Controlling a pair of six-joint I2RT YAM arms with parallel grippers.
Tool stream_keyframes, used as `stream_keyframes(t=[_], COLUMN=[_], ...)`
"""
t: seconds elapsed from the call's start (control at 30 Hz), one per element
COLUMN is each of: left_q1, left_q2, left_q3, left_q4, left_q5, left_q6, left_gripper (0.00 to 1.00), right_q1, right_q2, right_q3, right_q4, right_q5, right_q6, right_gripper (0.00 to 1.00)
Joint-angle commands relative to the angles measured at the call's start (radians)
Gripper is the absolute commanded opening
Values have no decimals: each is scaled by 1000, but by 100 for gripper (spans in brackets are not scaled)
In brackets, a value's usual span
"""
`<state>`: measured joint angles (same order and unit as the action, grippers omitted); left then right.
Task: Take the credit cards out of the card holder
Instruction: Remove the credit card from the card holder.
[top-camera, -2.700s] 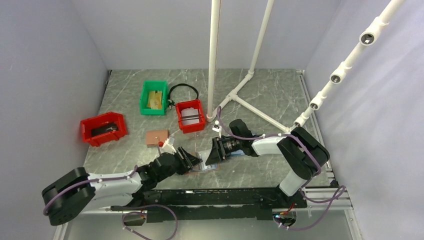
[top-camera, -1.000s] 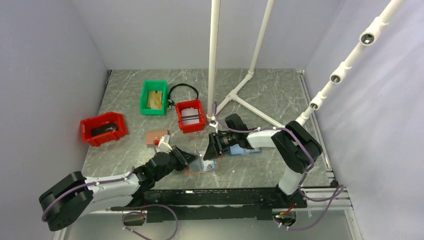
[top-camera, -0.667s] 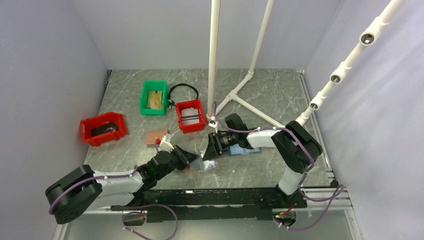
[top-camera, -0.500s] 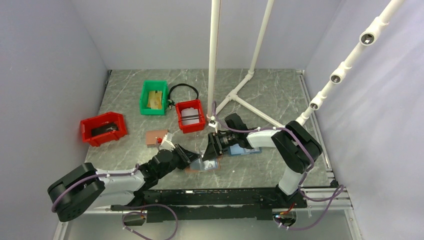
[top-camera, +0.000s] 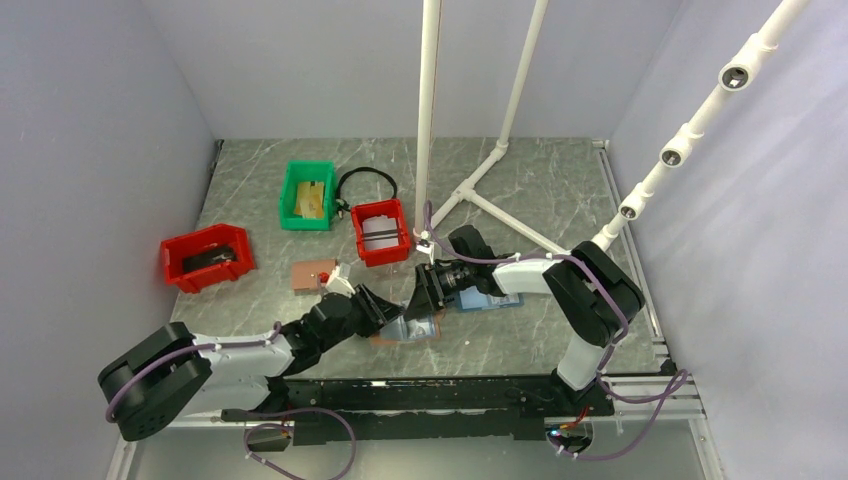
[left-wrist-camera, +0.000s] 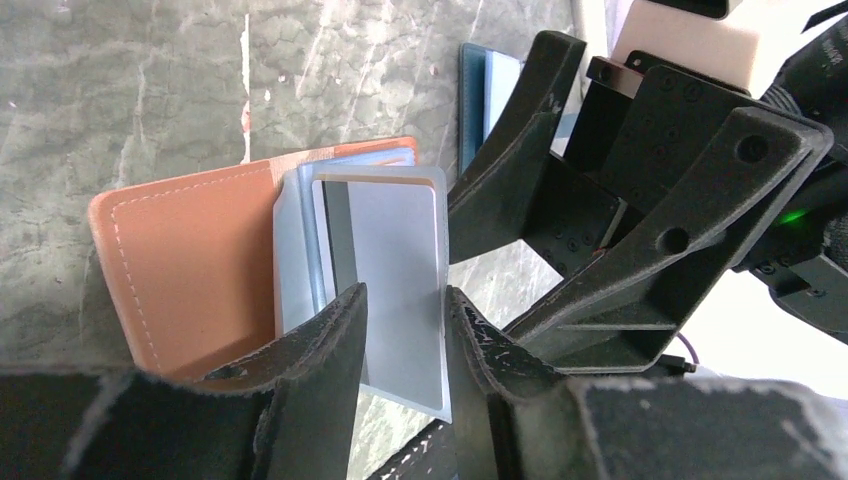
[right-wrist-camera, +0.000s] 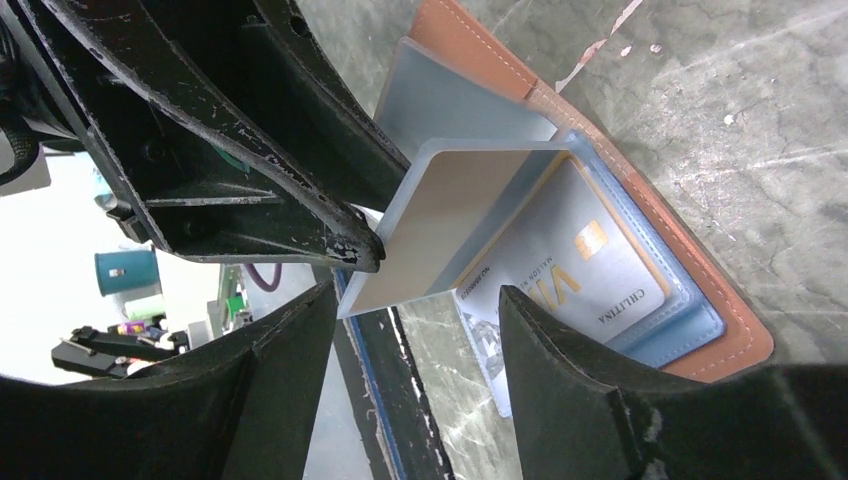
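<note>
The card holder (top-camera: 405, 331) lies open on the marble table, brown outside (left-wrist-camera: 190, 270) and light blue inside (right-wrist-camera: 650, 320). One grey credit card (left-wrist-camera: 395, 270) with a dark stripe stands tilted up out of it (right-wrist-camera: 460, 215), its upper edge against a finger of my left gripper. My left gripper (left-wrist-camera: 405, 320) is open, its fingers apart in front of that card's face (top-camera: 385, 313). A second card (right-wrist-camera: 590, 265) with gold lettering lies in the pocket. My right gripper (right-wrist-camera: 415, 335) is open just above the holder's edge, the grey card between its fingers (top-camera: 425, 300).
An all-blue holder (top-camera: 490, 300) lies under the right arm. Two red bins (top-camera: 205, 257) (top-camera: 381, 231), a green bin (top-camera: 307, 195), a brown pad (top-camera: 312, 273) and a black cable loop (top-camera: 366, 180) sit behind. White pipes (top-camera: 428, 110) rise at the back.
My left gripper's jaws have closed a little and the arm has crept forward toward the holder. The right gripper's fingers have widened a little; that arm has hardly moved.
</note>
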<state>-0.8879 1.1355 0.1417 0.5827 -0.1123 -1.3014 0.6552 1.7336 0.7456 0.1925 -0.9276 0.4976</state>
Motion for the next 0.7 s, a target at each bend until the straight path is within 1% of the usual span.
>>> stream_keyframes(t=[0.0, 0.07, 0.13, 0.17, 0.23, 0.33, 0.4, 0.47, 0.5, 0.6, 0.67], left_q1=[6, 7, 7, 7, 7, 7, 7, 7, 7, 9, 10], left_q2=[10, 0, -13, -22, -41, -82, -110, -144, -163, -213, -234], left_q3=[46, 51, 55, 61, 72, 85, 85, 80, 74, 48, 23], left_q4=[-87, -113, -144, -161, -213, -301, -356, -410, -426, -451, -437], left_q5=[6, 1, -2, -5, -11, -23, -32, -46, -49, -53, -49], left_q6=[30, 34, 42, 45, 55, 65, 62, 47, 39, 22, 16], left_gripper=[39, 35, 27, 24, 21, 19, 13, 7, 8, 26, 31], right_q1=[-2, -2, -2, -2, -2, -2, -2, -2, -2, 0, 0], right_q2=[-5, 0, 5, 8, 8, 7, 11, 10, 12, 17, 20], right_q3=[34, 40, 46, 47, 49, 54, 56, 58, 59, 61, 63], right_q4=[-6, -19, -31, -34, -38, -51, -57, -55, -54, -57, -60], right_q5=[-20, -18, -17, -17, -17, -8, -9, -17, -20, -26, -27], right_q6=[-19, -24, -27, -29, -31, -41, -44, -42, -42, -45, -46], right_gripper=[61, 59, 58, 57, 56, 50, 47, 47, 48, 50, 51])
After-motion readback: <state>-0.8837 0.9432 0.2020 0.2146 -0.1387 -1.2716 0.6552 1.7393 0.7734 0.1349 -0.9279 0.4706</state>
